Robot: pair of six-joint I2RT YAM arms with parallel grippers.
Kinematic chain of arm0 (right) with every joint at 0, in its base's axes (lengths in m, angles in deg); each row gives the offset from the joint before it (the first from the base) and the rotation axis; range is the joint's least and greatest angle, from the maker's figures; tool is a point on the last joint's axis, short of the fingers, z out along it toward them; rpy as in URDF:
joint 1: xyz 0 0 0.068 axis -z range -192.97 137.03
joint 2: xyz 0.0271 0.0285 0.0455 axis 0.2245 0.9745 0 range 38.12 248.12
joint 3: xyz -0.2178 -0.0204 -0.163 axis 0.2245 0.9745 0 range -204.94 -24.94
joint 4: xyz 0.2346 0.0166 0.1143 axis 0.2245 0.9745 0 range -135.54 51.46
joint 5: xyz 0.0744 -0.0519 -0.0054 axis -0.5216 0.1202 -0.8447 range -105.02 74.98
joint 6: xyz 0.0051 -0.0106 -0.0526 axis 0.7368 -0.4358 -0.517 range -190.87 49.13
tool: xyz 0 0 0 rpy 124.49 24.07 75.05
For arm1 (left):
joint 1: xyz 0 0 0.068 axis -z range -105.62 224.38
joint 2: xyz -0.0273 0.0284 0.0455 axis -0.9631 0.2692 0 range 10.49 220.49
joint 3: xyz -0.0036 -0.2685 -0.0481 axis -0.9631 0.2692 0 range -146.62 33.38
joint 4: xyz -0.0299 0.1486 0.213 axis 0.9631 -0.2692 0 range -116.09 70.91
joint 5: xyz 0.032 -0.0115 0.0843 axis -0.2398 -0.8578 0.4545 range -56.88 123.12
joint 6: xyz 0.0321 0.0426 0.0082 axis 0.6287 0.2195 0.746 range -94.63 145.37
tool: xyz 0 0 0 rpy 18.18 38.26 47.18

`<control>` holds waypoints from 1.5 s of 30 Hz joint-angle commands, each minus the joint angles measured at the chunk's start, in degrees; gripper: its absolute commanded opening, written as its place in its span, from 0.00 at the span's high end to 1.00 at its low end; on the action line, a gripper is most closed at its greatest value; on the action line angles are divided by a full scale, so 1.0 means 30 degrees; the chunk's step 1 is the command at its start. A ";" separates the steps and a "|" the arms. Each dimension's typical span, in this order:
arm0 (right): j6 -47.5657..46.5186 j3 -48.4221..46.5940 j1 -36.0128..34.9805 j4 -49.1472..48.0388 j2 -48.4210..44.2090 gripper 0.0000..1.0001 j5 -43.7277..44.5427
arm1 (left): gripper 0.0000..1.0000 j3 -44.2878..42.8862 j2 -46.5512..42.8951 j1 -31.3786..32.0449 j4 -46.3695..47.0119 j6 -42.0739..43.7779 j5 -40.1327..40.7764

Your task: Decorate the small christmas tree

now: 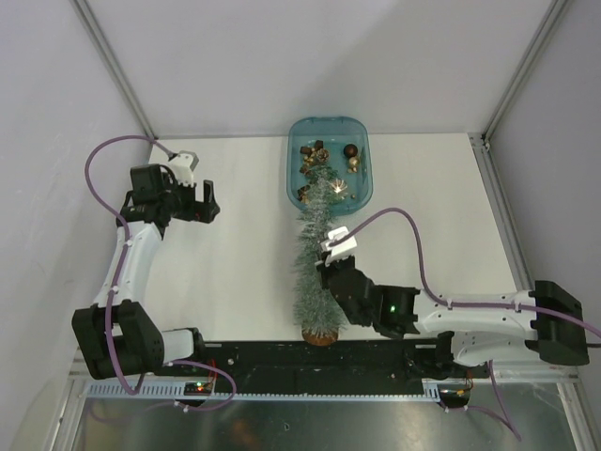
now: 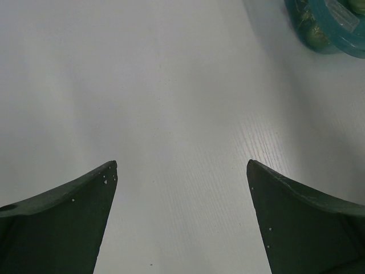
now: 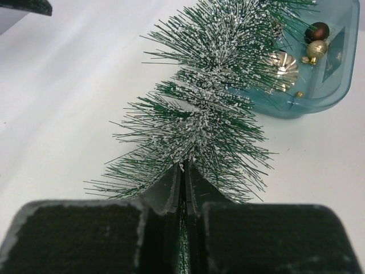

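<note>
The small christmas tree (image 1: 315, 258) is a frosted green bottle-brush cone. Its wooden disc base (image 1: 319, 336) is near the table's front edge and its tip reaches over the blue tray (image 1: 299, 188). My right gripper (image 1: 329, 272) is shut on the tree's stem among the bristles; in the right wrist view the jaws (image 3: 183, 171) are pressed together with the branches (image 3: 211, 108) fanning out ahead. My left gripper (image 1: 208, 202) is open and empty above bare table at the left; its fingers (image 2: 85, 200) stand wide apart.
The blue tray holds gold and brown ornaments (image 1: 349, 155); they also show in the right wrist view (image 3: 316, 40). The tray's corner shows in the left wrist view (image 2: 333, 28). White walls and metal frame posts surround the table.
</note>
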 commanded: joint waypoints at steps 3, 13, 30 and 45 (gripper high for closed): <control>0.0916 0.0595 -0.2032 -0.0426 -0.0467 1.00 0.3766 | 0.00 0.0076 -0.0583 -0.0047 0.0132 0.0324 0.0058; -0.3787 0.1276 -0.4061 -0.5692 -0.0220 1.00 0.6101 | 0.00 -0.0221 -0.0244 0.0064 0.0135 0.0006 -0.0154; -0.6272 0.1602 -0.2875 -0.9345 0.0100 1.00 0.4648 | 0.00 -0.0491 -0.0139 0.0151 0.0133 -0.0041 -0.0036; -1.9356 0.2561 -0.3592 -2.7571 0.5572 1.00 0.6290 | 0.00 -0.0417 -0.0424 0.0276 0.0068 -0.0086 -0.0172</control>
